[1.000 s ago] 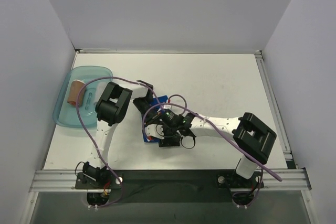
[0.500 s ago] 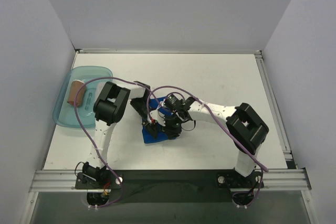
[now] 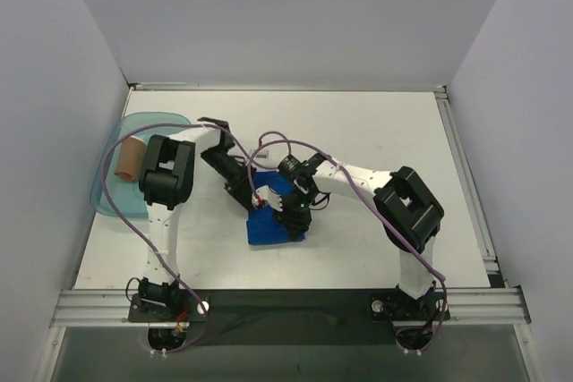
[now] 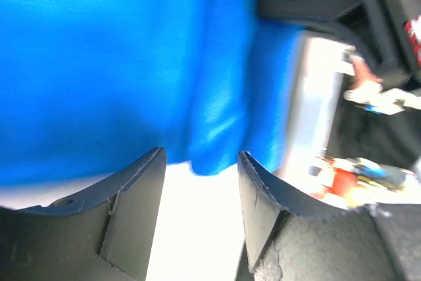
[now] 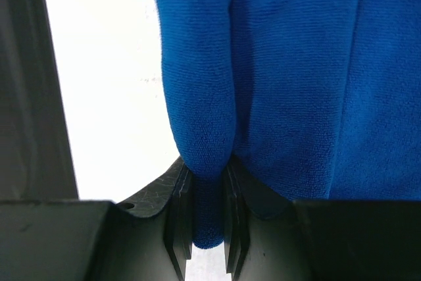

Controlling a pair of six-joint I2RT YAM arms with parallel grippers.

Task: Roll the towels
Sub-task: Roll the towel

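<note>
The royal-blue towel lies bunched on the white table between both arms. My right gripper is shut on a fold of the blue towel, pinched between its two pads. My left gripper is open at the towel's left edge; in the left wrist view the blue towel hangs just beyond the parted jaws, with nothing between them. A rolled tan towel lies in the teal tray at the left.
The teal tray sits by the left wall. The purple cables loop over both arms above the towel. The right arm's elbow stands right of the towel.
The left gripper moved up and left in the top view. The towel now shows more, spread below the grippers. The left arm swung toward the tray side.
</note>
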